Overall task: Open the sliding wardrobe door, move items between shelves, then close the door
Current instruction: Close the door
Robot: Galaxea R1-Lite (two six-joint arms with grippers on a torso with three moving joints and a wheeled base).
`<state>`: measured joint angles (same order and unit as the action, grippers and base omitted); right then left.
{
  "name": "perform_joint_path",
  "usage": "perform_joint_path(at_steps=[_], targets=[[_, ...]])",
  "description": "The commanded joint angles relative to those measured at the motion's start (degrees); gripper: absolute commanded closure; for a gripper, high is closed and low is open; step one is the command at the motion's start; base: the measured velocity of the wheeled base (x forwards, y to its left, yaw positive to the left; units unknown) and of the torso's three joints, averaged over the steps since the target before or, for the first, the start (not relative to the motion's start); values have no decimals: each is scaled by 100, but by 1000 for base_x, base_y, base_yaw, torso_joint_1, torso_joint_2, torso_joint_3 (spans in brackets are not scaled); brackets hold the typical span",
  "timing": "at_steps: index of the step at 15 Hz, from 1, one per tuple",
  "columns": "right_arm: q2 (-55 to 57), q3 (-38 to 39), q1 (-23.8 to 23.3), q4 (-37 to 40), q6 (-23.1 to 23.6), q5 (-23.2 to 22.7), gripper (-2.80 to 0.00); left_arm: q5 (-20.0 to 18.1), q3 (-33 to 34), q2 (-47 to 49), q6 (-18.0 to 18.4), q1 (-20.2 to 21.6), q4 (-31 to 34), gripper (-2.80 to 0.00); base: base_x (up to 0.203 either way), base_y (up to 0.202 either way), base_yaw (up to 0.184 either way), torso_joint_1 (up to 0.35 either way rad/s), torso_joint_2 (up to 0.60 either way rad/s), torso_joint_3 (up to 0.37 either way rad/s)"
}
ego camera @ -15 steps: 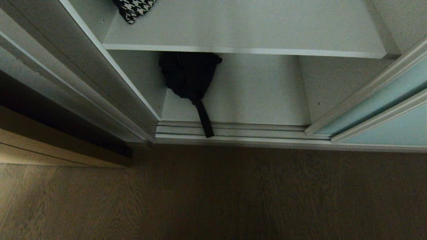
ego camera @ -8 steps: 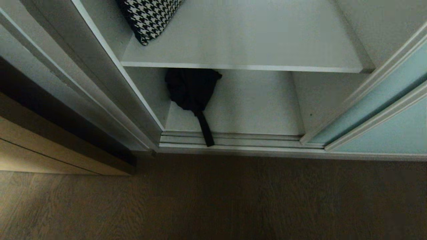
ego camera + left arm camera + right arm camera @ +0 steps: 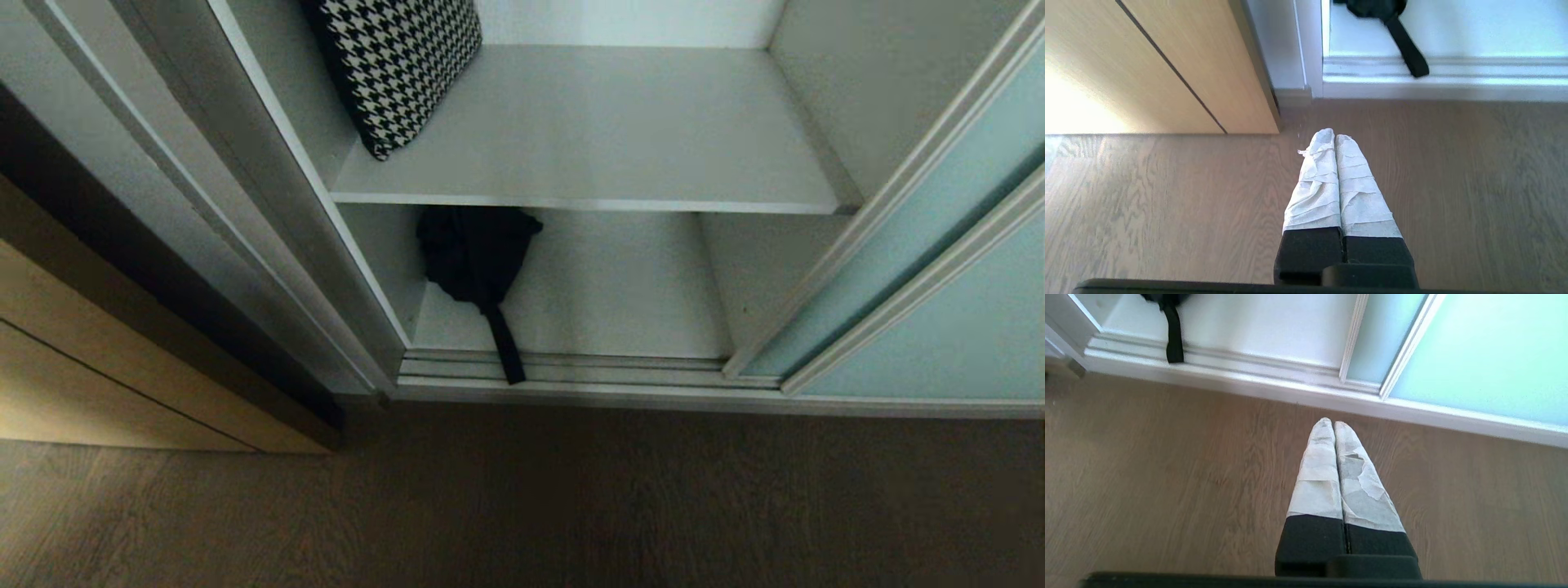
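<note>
Door: we see the sliding door (image 3: 939, 269) pushed aside on the right.
Pouch: black pouch (image 3: 473, 253) on lower shelf (image 3: 620, 302), strap toward us.
Claws: left claw (image 3: 1334, 136) nearer; right claw (image 3: 1332, 424) too pressed together, empty.

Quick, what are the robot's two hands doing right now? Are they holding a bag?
Left gripper: shut, holding nothing, over the wood floor.
Right gripper: shut, holding nothing, over the floor too.

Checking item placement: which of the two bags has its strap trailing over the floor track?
The black pouch bag on the lower shelf; its strap crosses the track. The houndstooth bag stands on the upper shelf.
</note>
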<state>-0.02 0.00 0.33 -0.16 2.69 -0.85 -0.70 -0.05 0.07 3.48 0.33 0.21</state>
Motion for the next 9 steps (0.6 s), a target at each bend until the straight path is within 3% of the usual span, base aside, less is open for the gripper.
perform_joint_path(at_steps=[1,3,9], targets=[[-6,0,2,-2,-5,-3,0,-1,-4,10,3,2,6,0,0,0,0,0,3,210],[-6,0,2,-2,-4,-3,0,-1,-4,10,3,2,7,0,0,0,0,8,-2,163],[-6,0,2,-2,3,-3,0,14,5,10,-20,2,-30,0,0,0,0,2,1,13]])
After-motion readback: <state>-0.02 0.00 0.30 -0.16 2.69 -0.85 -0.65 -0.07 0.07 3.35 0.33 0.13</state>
